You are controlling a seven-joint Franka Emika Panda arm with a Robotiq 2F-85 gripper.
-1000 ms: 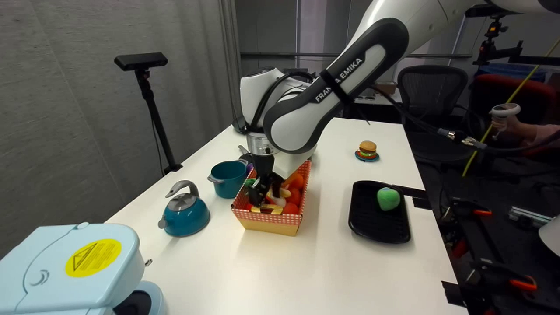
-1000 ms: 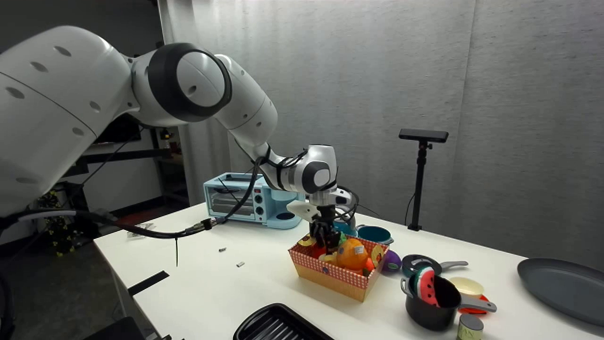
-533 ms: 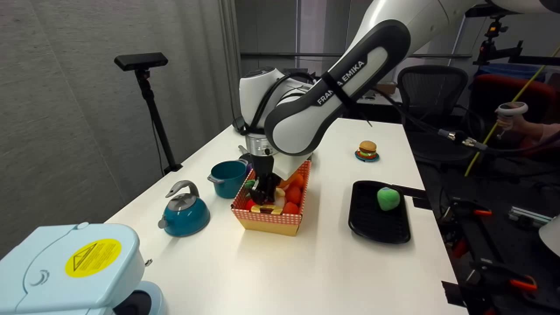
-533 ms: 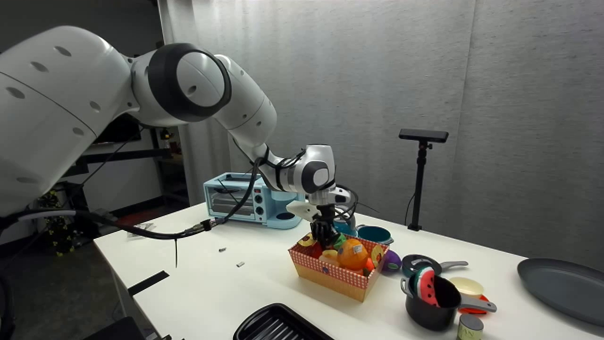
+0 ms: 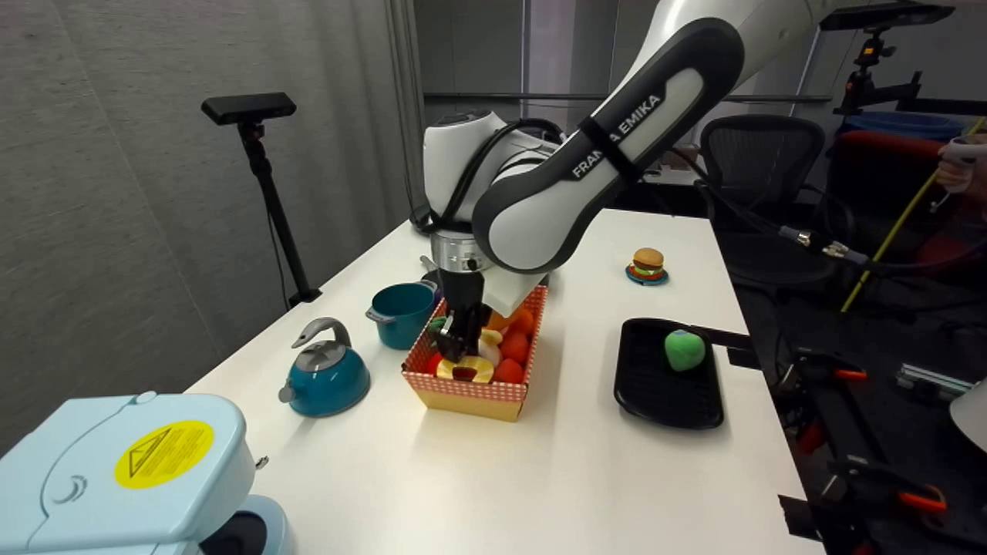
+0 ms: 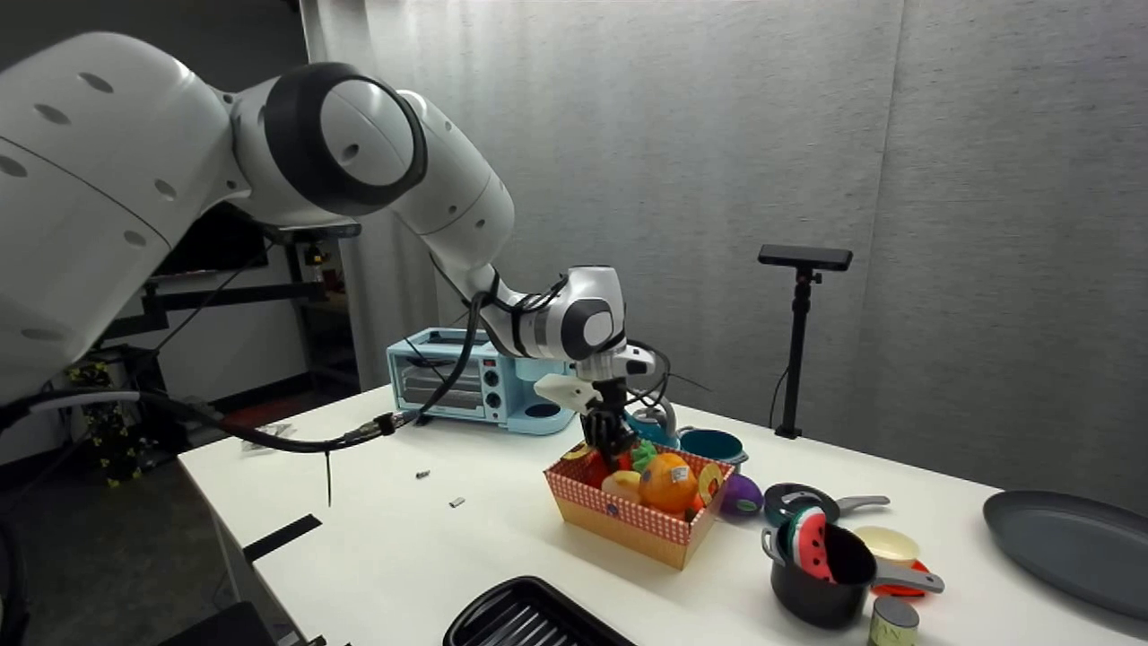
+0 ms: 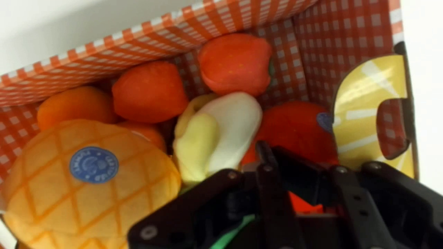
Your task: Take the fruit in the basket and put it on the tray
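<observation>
Red and round, the fruit (image 7: 294,122) sits in the checked basket (image 5: 474,402), beside the yellow slice (image 7: 358,114) and right by the claw (image 5: 456,348). The claw points down into the basket, but one cannot tell if it is pinching the fruit. Grabbing seems to be the step now. Next, the claw should make sure of a good hold, lift straight up past the basket's sides, and go over to the black tray (image 5: 655,393), where a green fruit (image 5: 684,351) sits.

Red-and-white checks lining the basket (image 7: 138,46), red fruit (image 7: 290,126) flashing a blue sticker (image 7: 325,121), the tray (image 5: 655,389) solid black, worktop (image 5: 586,478) white, kettle (image 5: 328,385) teal and grey!
</observation>
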